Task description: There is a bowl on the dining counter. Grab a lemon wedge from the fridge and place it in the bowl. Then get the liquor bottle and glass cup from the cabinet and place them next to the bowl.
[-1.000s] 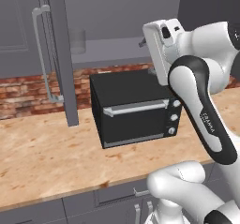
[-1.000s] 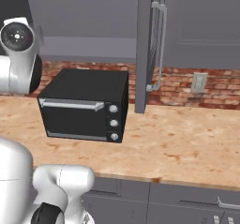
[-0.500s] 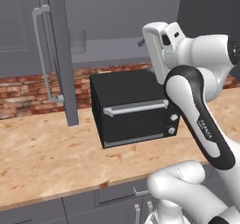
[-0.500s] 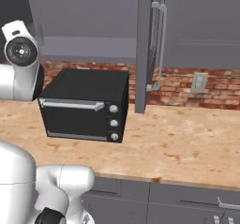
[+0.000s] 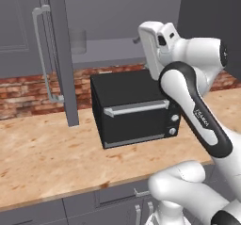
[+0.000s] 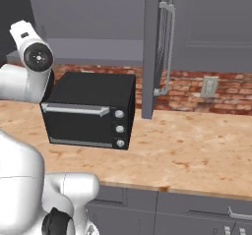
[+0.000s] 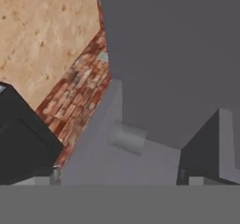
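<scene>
Gripper (image 7: 117,178): jaws standing wide apart and holding nothing; only the tips are showing at the bottom of the hand view, and the hand is pointing into the open cabinet, roughly toward the cup on its shelf

Arm (image 5: 197,113): rising from the base and bending high, carrying the hand up above the black oven, probably so the fingers are meeting the shelf at its own level

Counter (image 5: 47,153): tan-topped worktop lying just ahead of the base, with grey fronts below; it is bearing the oven against the brick wall

Toaster oven (image 5: 134,108): black box sitting on the counter directly under the cabinet opening, so the arm is having to reach over it

Cabinet door (image 5: 59,54): swung open and seen edge-on, its silver bar handle (image 5: 42,54) facing outward, leaving the shelf exposed

Cabinet (image 7: 159,54): grey wall unit, interior showing beyond the hand

Glass cup (image 7: 127,137): translucent tumbler standing on the inner shelf, apart from the fingers; in the left base view it is appearing near the door edge (image 5: 78,42)

Step in hand, as judged: approaching the cup, not yet grasping
</scene>
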Robot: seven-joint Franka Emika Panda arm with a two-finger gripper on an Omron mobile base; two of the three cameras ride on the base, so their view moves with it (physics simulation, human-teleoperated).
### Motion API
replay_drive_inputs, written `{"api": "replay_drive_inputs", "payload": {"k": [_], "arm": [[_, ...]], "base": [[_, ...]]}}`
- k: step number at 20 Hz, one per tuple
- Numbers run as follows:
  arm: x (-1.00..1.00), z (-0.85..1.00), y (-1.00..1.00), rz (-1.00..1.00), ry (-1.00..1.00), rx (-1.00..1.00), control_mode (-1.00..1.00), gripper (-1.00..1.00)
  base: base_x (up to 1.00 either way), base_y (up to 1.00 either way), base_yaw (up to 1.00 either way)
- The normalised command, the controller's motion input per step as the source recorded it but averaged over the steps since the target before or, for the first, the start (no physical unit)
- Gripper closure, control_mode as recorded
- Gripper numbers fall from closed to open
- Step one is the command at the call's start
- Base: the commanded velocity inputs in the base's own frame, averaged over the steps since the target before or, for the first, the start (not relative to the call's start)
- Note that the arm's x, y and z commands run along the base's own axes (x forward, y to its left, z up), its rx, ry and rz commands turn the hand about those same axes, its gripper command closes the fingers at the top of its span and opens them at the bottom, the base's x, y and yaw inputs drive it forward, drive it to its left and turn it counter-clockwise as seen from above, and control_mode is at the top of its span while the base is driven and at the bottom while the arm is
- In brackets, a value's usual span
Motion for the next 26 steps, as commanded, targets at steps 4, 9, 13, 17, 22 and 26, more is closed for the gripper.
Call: {"api": "replay_drive_inputs", "payload": {"k": [4,9,13,17,22,26], "arm": [[0.39,0.25,0.26,0.07,0.04,0.00,-1.00,-1.00],[0.39,0.05,0.49,0.01,0.10,-0.03,-1.00,-1.00],[0.31,0.00,0.56,0.00,0.07,-0.04,-1.00,-1.00],[0.27,0.08,0.32,0.00,0.05,-0.02,-1.00,-1.00],[0.33,0.14,0.29,0.00,0.05,-0.02,-1.00,-1.00],[0.36,0.15,0.28,0.00,0.07,-0.01,-1.00,-1.00]], "base": [[0.00,0.00,0.00],[0.00,0.00,0.00],[0.00,0.00,0.00],[0.00,0.00,0.00],[0.00,0.00,0.00],[0.00,0.00,0.00]]}}
